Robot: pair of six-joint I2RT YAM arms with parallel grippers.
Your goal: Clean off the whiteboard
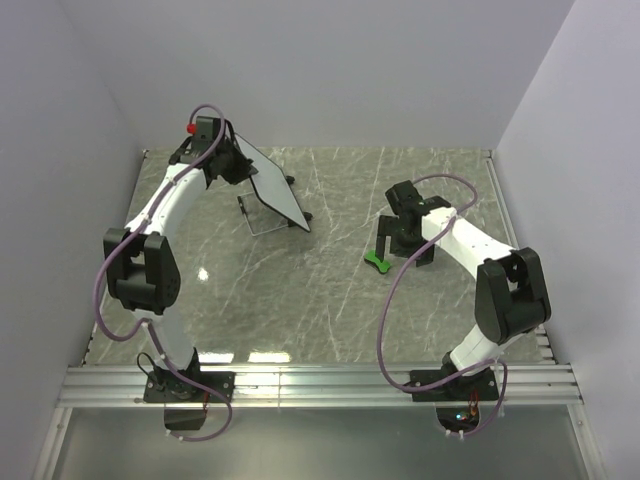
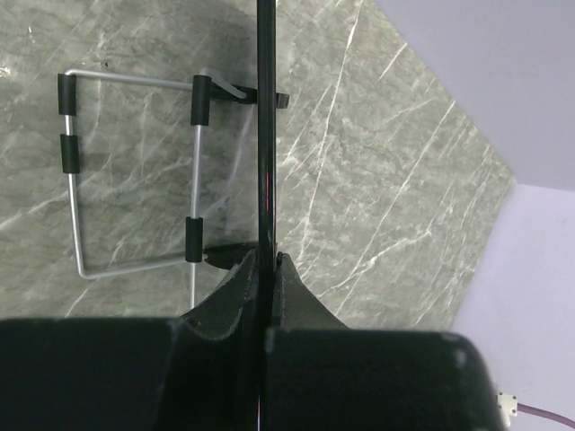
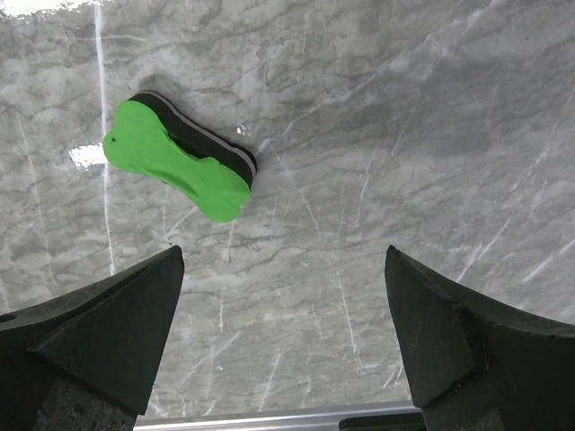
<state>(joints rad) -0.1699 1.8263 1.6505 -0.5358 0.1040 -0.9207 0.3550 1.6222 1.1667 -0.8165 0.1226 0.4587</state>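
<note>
The whiteboard (image 1: 272, 186) stands tilted at the back left of the marble table, on a wire stand (image 1: 258, 216). My left gripper (image 1: 230, 160) is shut on its upper edge. In the left wrist view the board is edge-on, a thin black line (image 2: 264, 135) running up from between my left gripper's (image 2: 266, 262) closed fingertips. I cannot see any marks on its writing face. A green bone-shaped eraser (image 1: 377, 262) with a black underside lies flat on the table. My right gripper (image 1: 402, 252) hovers just beside it, open and empty. The right wrist view shows the eraser (image 3: 175, 162) ahead and left of the right gripper (image 3: 283, 260).
The stand's wire loop with black sleeves (image 2: 76, 180) lies on the table left of the board. Grey walls close in the table at the back and both sides. An aluminium rail (image 1: 320, 385) runs along the near edge by the arm bases.
</note>
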